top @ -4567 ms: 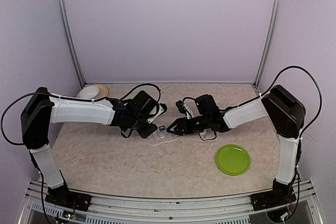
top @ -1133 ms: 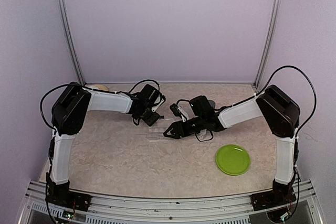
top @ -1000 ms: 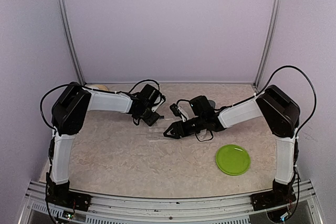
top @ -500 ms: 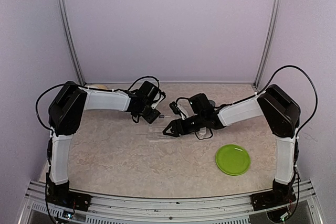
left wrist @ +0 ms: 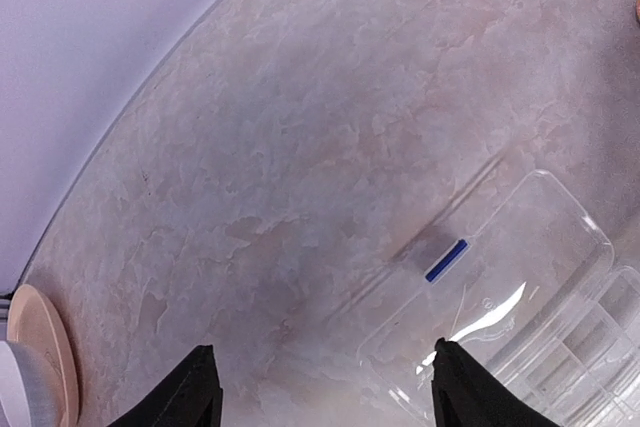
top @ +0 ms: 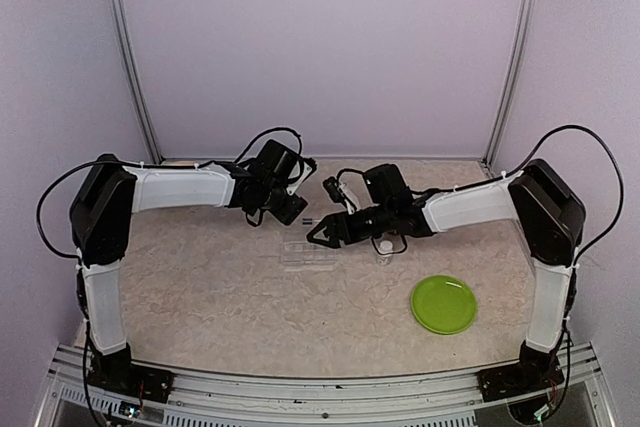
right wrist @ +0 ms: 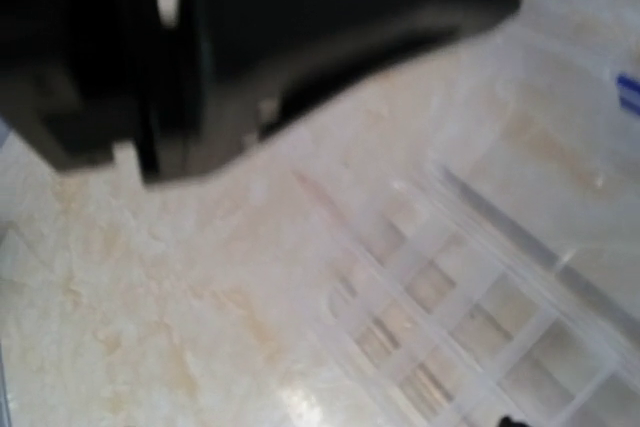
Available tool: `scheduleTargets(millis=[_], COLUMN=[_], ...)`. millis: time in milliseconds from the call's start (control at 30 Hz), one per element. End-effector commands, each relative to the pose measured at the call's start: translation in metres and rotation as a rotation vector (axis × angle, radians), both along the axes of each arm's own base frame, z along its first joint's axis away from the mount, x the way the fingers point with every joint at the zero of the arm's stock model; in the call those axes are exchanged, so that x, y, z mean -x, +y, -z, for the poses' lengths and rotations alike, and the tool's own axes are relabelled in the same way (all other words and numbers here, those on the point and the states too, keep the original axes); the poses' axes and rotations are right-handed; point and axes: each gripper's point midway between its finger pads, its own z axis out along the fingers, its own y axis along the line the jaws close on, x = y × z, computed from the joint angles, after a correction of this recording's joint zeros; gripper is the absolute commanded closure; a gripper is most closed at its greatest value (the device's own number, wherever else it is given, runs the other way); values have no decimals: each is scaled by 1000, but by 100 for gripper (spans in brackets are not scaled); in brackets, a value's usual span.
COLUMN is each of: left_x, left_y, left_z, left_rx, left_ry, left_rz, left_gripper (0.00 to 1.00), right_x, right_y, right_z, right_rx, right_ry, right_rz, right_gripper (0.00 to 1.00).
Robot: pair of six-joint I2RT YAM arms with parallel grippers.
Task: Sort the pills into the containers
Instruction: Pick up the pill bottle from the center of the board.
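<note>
A second ago both grippers are low at the clear box (top: 307, 255). Now they are drawn back from it. The left gripper (left wrist: 325, 347) is lifted and pulled toward the far left, and its arm is stretched out more. The right gripper (top: 315, 236) is also raised a little, toward the far side. The box itself stays at almost the same place, in the middle of the table (top: 220, 287), just on the near side of both grippers.

The important change is the lid (left wrist: 500, 267). It lies folded back flat on the table on the far side of the box, with its small blue mark (left wrist: 447, 260) turned up, and the compartments are uncovered beside it.

The left gripper is wide open and holds nothing; between its fingers the left wrist view shows only table and the edge of the lid. The right wrist view is blurred, but one dark finger is at the top and a small dark tip is at the bottom edge, with the compartments in between. So I judge this gripper also open and empty.

For the task this means, I think, that the opening step is finished and the box is ready to receive pills. I cannot make out any pill in these views. A small white bottle (top: 383, 245) stands just to the right of the box, under the right arm, and a green plate (top: 443, 304) lies nearer, well apart. Probably the pills must be fetched next.
</note>
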Motion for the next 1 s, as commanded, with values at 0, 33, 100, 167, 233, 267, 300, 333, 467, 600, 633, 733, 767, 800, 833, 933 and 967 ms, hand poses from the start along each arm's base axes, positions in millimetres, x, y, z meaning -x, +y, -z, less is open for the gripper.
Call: scheduleTargets(millis=[0, 33, 100, 167, 233, 267, 300, 333, 467, 600, 633, 733, 767, 800, 833, 933, 967], left_x=[10, 13, 18, 24, 30, 33, 36, 38, 46, 57, 58, 59, 60, 62, 64, 67, 65], left_y=[-5, -6, -7, -9, -13, -16, -19, -22, -38, -59, -63, -74, -79, -85, -92, -110, -115], left_z=[-39, -43, -52, -60, -69, -73, -76, -79, -92, -102, -104, -111, -113, -114, -115, -120, -124], left_rx=[70, 80, 93, 105, 124, 136, 144, 153, 190, 206, 224, 316, 341, 358, 371, 419, 435], left_ry=[-72, -82, -101, -118, -137, -146, -153, -160, -219, -274, -279, -268, -254, -236, -218, -193, -196], left_rz=[-1, 2, 5, 12, 25, 34, 43, 50, 75, 112, 115, 106, 114, 134, 164, 230, 234], left_gripper=[27, 26, 24, 23, 20, 19, 17, 16, 15, 4, 1, 1, 1, 1, 1, 1, 1], right_x=[8, 9, 11, 12, 12, 11, 11, 10, 13, 16, 18, 16, 14, 12, 10, 5, 4], right_y=[-8, -15, -26, -41, -57, -68, -78, -88, -124, -155, -160, -184, -192, -200, -206, -220, -225], right_z=[-38, -41, -45, -50, -55, -57, -58, -62, -78, -85, -84, -83, -82, -80, -78, -72, -69], right_rx=[-17, -8, 10, 23, 37, 52, 63, 70, 87, 125, 132, 166, 174, 177, 172, 141, 140], right_ry=[-90, -105, -132, -159, -191, -208, -223, -245, -355, -415, -422, -430, -424, -412, -396, -347, -335], right_rz=[7, 19, 49, 89, 146, 190, 229, 268, 378, 481, 493, 592, 626, 652, 669, 713, 729], right_gripper=[23, 21, 17, 10, 1, 0, 0, 0, 0, 0, 0, 0, 0, 0, 0, 0, 0])
